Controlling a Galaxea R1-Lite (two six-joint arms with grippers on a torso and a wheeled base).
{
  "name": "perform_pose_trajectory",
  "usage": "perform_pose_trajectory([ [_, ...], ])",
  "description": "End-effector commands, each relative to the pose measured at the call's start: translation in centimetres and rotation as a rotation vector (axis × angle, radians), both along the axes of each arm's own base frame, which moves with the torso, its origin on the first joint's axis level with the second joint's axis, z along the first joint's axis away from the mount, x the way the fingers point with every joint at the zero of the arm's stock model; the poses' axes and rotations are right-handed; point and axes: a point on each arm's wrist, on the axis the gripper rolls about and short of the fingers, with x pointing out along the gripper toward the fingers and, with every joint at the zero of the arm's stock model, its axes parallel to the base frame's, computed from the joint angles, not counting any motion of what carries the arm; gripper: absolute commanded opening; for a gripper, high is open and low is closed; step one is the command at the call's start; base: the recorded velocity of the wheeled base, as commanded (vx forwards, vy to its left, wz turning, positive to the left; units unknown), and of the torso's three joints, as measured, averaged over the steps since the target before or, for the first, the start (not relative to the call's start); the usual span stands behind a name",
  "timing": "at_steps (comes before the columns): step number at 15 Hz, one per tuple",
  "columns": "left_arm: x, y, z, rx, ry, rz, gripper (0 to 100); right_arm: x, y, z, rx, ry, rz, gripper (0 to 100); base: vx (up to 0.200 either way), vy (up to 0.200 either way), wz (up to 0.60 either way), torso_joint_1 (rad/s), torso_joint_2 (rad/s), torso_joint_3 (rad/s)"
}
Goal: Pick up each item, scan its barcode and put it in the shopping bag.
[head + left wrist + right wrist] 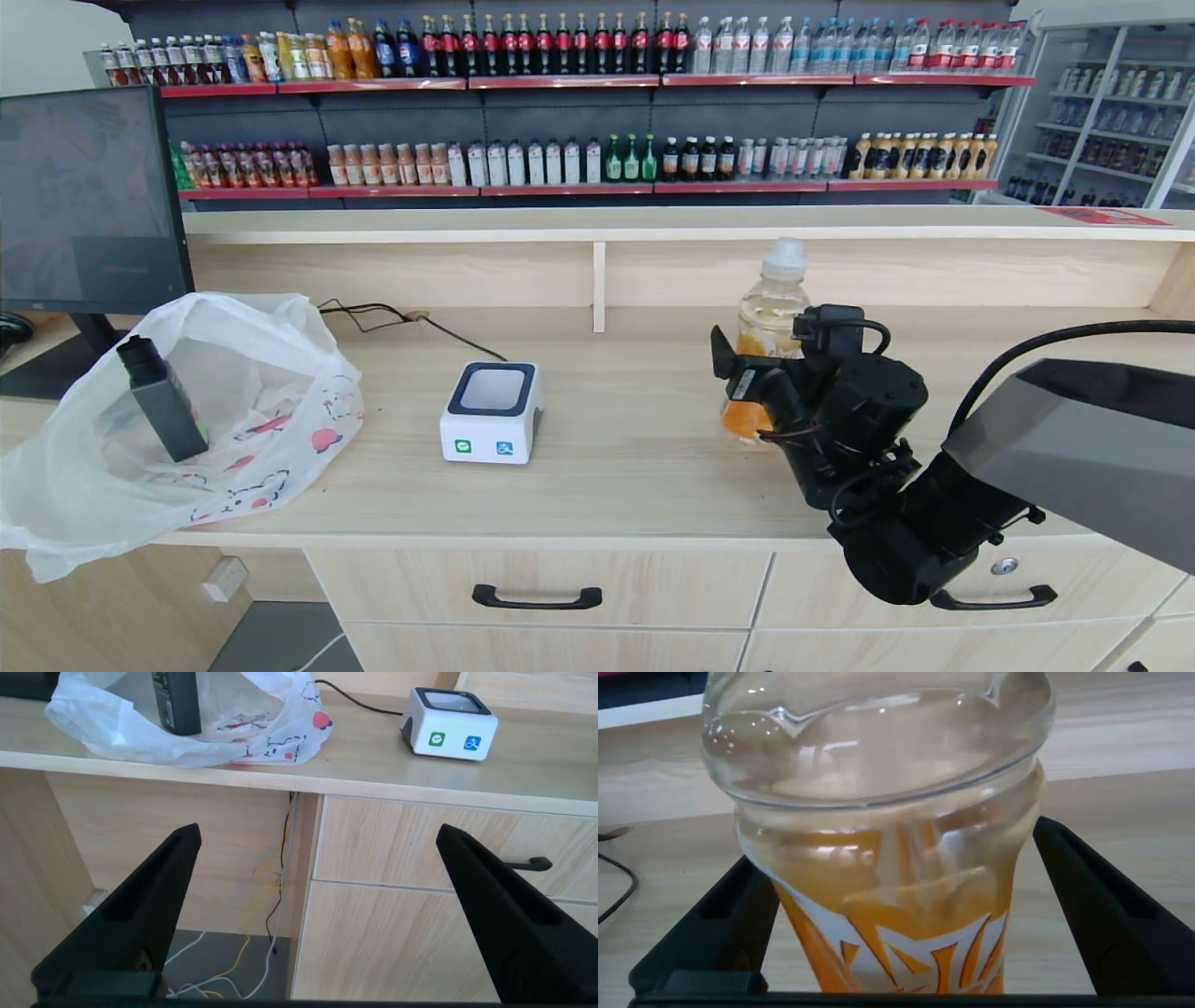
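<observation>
A clear bottle (767, 317) with a white cap and an orange label stands upright on the wooden counter (635, 467), right of centre. My right gripper (761, 362) is open around its lower part, one finger on each side. In the right wrist view the bottle (896, 859) stands between the two fingers of that gripper (901, 854). The white barcode scanner (492, 411) sits mid-counter. At the left lies the white shopping bag (243, 373) with a dark upright item (161, 397) inside. My left gripper (318, 835) is open and empty, above counter height, facing the counter; ahead of it are the bag (262, 728) and scanner (448, 723).
A dark monitor (89, 196) stands at the far left behind the bag. A cable (401, 322) runs along the counter's back to the scanner. A raised ledge (653, 224) borders the back, with drink shelves beyond. Drawers with black handles (536, 597) are under the counter.
</observation>
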Motion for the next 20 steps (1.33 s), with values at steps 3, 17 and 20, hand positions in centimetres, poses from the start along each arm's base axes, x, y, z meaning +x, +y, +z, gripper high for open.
perform_pose_trajectory([
  [3, 0.00, 0.00, 0.00, 0.000, -0.001, 0.000, 100, 0.10, 0.10, -0.05, 0.000, -0.003, 0.005, 100, 0.000, 0.000, 0.00, 0.000, 0.00, 0.000],
  [17, 0.00, 0.00, 0.00, 0.000, -0.001, 0.000, 100, 0.06, -0.58, 0.54, 0.021, -0.012, -0.004, 0, 0.000, 0.000, 0.00, 0.000, 0.00, 0.000],
  [20, 0.00, 0.00, 0.00, 0.000, -0.001, 0.000, 100, 0.08, -0.71, 0.84, 0.025, -0.020, -0.007, 0, 0.000, 0.000, 0.00, 0.000, 0.00, 0.000],
])
